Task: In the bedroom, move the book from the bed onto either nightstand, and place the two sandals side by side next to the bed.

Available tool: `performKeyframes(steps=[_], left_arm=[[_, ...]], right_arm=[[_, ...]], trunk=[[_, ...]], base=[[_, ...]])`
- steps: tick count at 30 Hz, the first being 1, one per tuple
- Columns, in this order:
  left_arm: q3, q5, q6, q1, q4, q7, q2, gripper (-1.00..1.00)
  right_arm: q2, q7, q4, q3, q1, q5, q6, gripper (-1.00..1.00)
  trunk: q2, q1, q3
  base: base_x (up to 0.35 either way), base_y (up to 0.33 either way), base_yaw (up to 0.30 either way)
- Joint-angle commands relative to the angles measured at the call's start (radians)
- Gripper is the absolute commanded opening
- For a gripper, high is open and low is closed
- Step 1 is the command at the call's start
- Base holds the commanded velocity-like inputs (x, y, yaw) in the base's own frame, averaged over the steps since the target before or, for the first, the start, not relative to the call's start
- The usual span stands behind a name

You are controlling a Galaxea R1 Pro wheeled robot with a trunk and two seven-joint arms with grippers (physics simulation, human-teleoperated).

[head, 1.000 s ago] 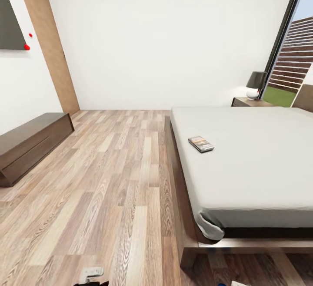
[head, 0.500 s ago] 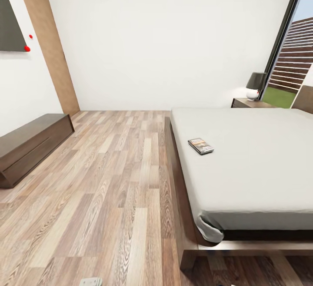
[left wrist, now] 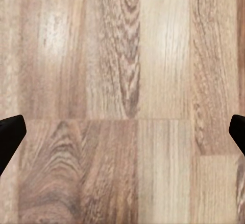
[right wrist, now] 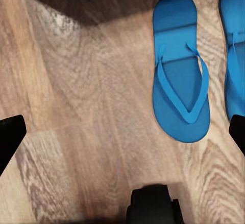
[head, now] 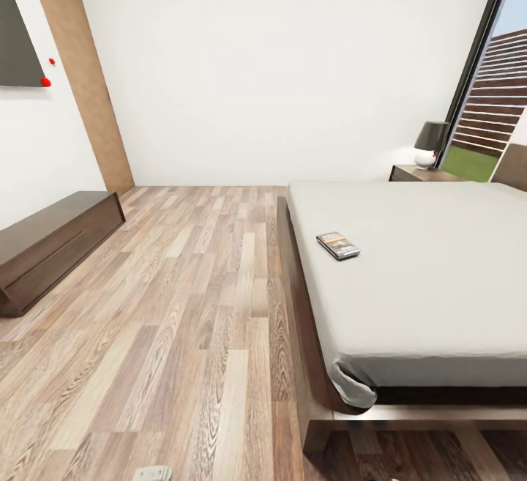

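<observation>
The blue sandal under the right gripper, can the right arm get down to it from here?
Probably yes: the sandal lies flat on bare floor, nothing over it, and the right gripper is open, though offset to one side.

Left end effector (left wrist: 122,134) fingers spread wide, right end effector (right wrist: 122,132) likewise, both pointing down

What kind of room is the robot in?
Most likely a bedroom. There is a big low bed with a book lying on it, a nightstand carrying a lamp beside it, and blue sandals on the wood floor.
</observation>
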Motion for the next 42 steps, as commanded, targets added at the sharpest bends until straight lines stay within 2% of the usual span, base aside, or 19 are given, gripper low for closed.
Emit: performKeyframes(steps=[1, 18, 42], left_arm=[[0.009, -0.010, -0.004, -0.001, 0.001, -0.002, 0.000, 1.00], [0.011, -0.010, -0.004, -0.001, -0.004, -0.001, 0.006, 1.00], [0.008, -0.012, 0.004, -0.001, -0.005, 0.001, 0.005, 1.00]], right_arm=[[-0.001, 0.005, 0.002, -0.002, -0.001, -0.007, 0.001, 1.00], [0.010, 0.005, 0.002, -0.002, -0.001, -0.004, 0.002, 1.00], [0.009, 0.005, 0.002, -0.002, -0.001, -0.004, 0.003, 1.00]], trunk=[[0.000, 0.000, -0.001], [0.000, 0.000, 0.000], [0.000, 0.000, 0.000]], base=[[0.000, 0.000, 0.000], [0.000, 0.000, 0.023], [0.000, 0.000, 0.280]])
